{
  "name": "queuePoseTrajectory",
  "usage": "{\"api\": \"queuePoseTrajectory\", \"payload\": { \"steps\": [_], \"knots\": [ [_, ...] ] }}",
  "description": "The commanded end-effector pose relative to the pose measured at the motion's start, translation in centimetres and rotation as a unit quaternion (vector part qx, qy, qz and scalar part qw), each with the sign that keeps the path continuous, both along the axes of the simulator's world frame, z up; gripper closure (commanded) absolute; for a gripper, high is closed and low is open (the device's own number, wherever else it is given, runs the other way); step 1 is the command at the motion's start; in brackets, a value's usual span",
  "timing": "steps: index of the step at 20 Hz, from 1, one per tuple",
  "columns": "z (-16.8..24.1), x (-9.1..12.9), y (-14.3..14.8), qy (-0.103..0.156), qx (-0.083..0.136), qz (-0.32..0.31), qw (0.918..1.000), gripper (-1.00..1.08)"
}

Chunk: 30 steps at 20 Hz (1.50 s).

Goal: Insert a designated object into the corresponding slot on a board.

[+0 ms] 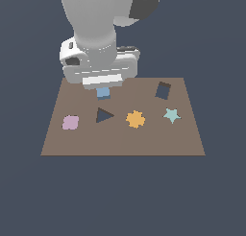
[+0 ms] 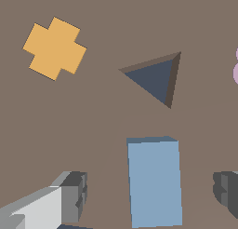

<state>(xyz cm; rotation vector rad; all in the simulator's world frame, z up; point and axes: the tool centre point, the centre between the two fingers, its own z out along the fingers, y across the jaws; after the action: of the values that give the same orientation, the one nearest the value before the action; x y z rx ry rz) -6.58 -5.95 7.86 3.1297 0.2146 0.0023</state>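
Currently: gripper (image 2: 151, 195) spread, fingers (image 2: 69, 198) clear of light-blue rectangular block (image 2: 154, 181); block beside triangular hole (image 2: 155, 79); tilted rectangular slot (image 1: 163, 90) near brown board's (image 1: 122, 139) far edge, unobstructed.

The board (image 1: 122, 139) is plain brown with no pattern. The block (image 1: 103, 92) is light blue. The rectangular slot (image 1: 163, 90) is dark with a blackish rim. The triangle hole (image 1: 103, 116) is dark blue-grey. The cross shape (image 1: 135, 119) is orange, the star (image 1: 171, 115) is teal, and the blob (image 1: 70, 122) is pink. The arm (image 1: 93, 33) is white and grey. All around is dark blue-grey.
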Motion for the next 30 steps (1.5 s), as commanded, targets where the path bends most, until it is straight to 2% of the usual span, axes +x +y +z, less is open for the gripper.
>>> {"api": "queuePoseTrajectory", "payload": {
  "steps": [1, 7, 23, 24, 30],
  "knots": [
    [-1.1, -0.8, -0.6, 0.000, 0.001, 0.011, 0.9999, -0.92],
    [-2.7, -1.8, -1.4, 0.001, 0.002, 0.024, 0.9997, -0.92],
    [-4.9, -1.8, -1.5, 0.001, 0.002, 0.025, 0.9997, -0.92],
    [-4.9, -1.8, -1.5, 0.001, 0.002, 0.025, 0.9997, 1.08],
    [-4.9, -1.8, -1.5, 0.001, 0.002, 0.025, 0.9997, 1.08]
  ]
}}
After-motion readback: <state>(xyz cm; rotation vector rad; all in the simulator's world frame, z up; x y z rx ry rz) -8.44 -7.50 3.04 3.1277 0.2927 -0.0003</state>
